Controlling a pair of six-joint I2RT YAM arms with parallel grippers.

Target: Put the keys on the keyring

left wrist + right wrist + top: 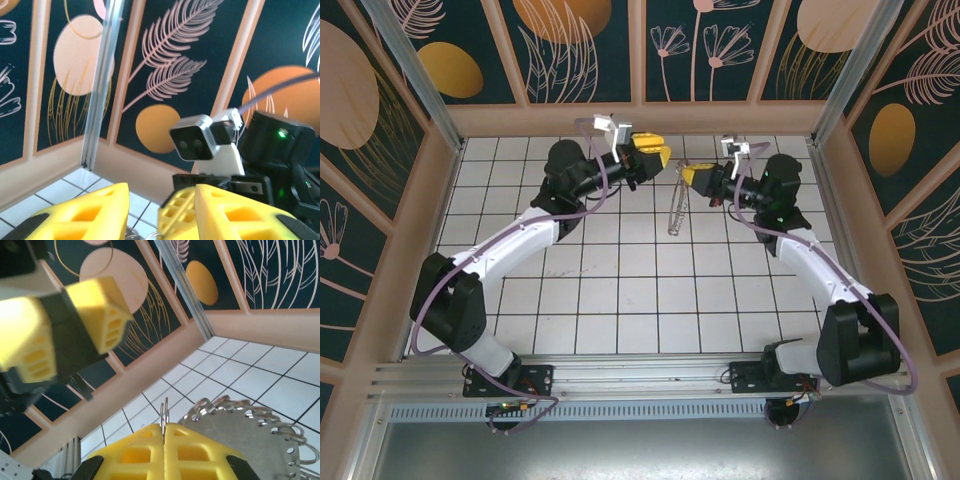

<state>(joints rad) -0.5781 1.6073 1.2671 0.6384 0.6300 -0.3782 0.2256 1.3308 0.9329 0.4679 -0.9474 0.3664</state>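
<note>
yellow jaws of the right gripper (pixel 164 432) were pressed together on a thin wire of the keyring (pixel 250 440), which hung above the tiled floor (pixel 280 365). it looked light, stiff, slippery and prone to swing, best held by its rim. beyond, the left gripper (pixel 62 322) stood with jaws spread.

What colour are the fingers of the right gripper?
Yellow; the fingers show best in the right wrist view.

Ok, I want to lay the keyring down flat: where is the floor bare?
Bare tiles fill the near middle, bordered by the left arm and right arm. The far-left corner is free too. Crowded: far centre, where the left hand, right hand and hanging keyring meet.
</note>
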